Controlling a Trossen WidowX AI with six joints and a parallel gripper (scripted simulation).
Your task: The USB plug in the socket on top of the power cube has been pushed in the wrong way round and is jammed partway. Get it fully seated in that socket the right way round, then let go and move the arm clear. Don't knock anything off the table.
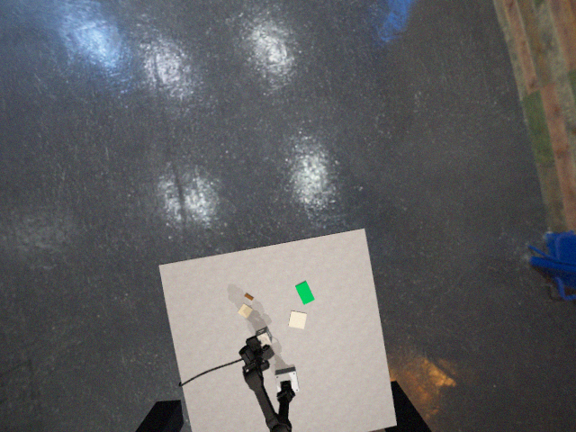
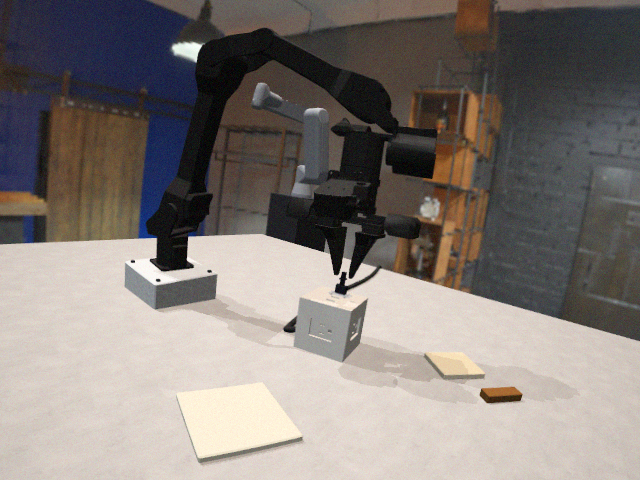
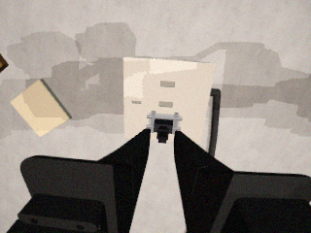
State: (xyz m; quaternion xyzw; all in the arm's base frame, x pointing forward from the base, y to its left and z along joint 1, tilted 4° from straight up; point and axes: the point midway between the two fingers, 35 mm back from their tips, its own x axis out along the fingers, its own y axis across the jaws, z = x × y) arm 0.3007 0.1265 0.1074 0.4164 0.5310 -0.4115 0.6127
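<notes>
Top view: The power cube (image 1: 264, 336) (image 2: 323, 320) (image 3: 190, 83) sits partly beneath the gripper (image 1: 265, 347) (image 2: 344, 275) (image 3: 163, 131); the plug is hidden here. From the cube, the green block (image 1: 305, 292) lies toward one o'clock, the small tile (image 1: 245, 310) (image 2: 454, 364) (image 3: 40, 108) and brown block (image 1: 248, 296) (image 2: 501, 394) (image 3: 2, 64) toward eleven. The cable (image 1: 209, 369) (image 2: 364, 277) (image 3: 215, 121) trails toward eight.

Exterior view: The USB plug (image 2: 341, 287) (image 3: 163, 127) stands upright at the socket on the cube's top. Fingertips are modestly spread just above its narrow grip, pinching nothing. The cable leaves toward two o'clock. Whether the plug is fully seated cannot be determined.

Wrist view: The plug shows near the centre, ahead of the gap between the fingertips; the small tile is at nine. Orientation cannot be confirmed.

Handling assessment: The plug is probably light and rigid, with a springy cable that could twist it. If regripping is required, take the upright grip squarely on both sides, above the cable exit; its narrowness invites slipping. Side load could strain the connector or shift the cube. If seating is verified, widen the fingers and retreat straight up, avoiding the cable.
</notes>
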